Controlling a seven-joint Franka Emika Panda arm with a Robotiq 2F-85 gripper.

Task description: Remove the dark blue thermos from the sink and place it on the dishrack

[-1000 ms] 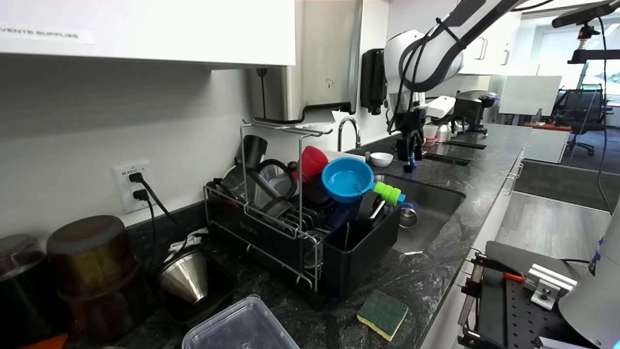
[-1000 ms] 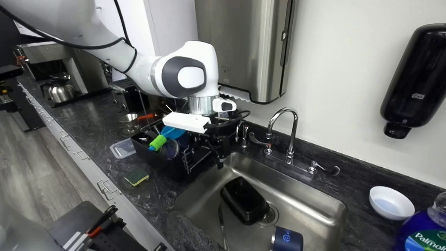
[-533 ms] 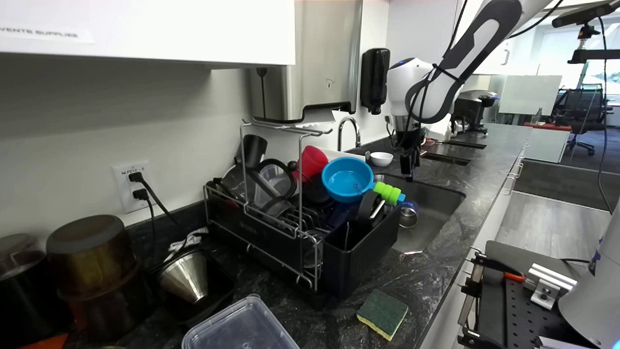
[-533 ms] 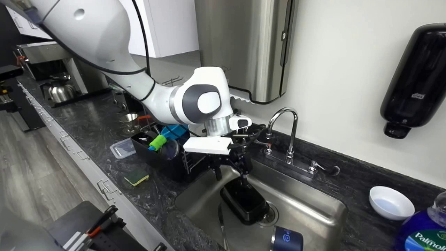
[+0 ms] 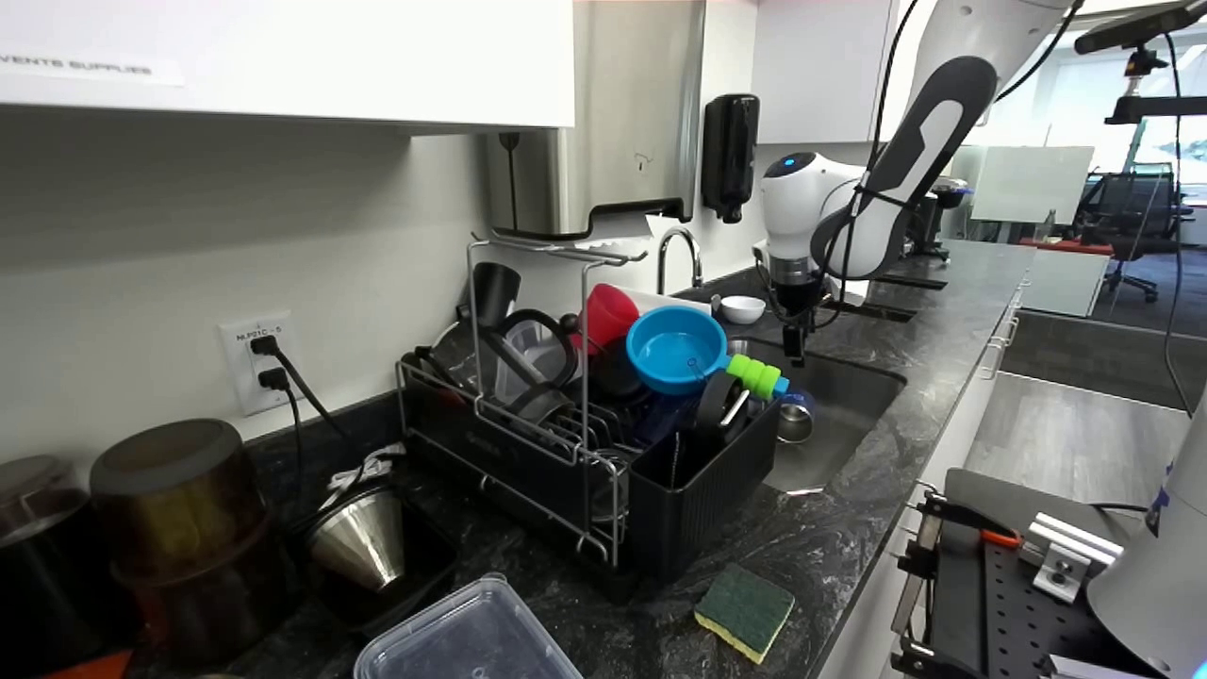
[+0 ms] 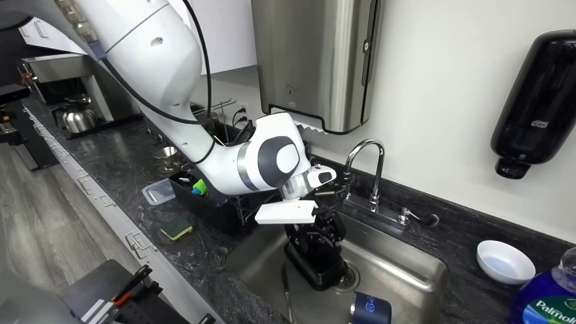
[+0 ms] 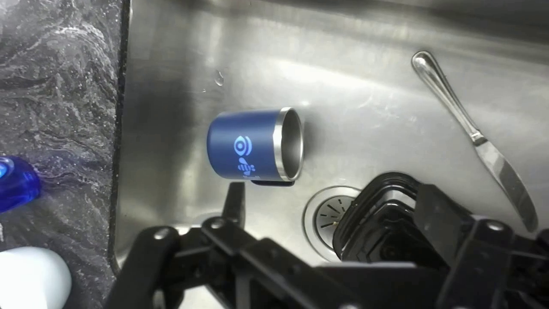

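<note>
Hovering over the stainless sink (image 7: 360,133), the tool (image 7: 333,207) held its jaws apart; the dark blue thermos mug (image 7: 251,146) lay on its side.

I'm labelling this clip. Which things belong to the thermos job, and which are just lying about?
Part of the job:
dark blue thermos, lying on its side
sink holding it
dishrack, its destination
open gripper

Just lying about:
knife and black container, in the sink
sponge
white bowl
soap bottle
</note>
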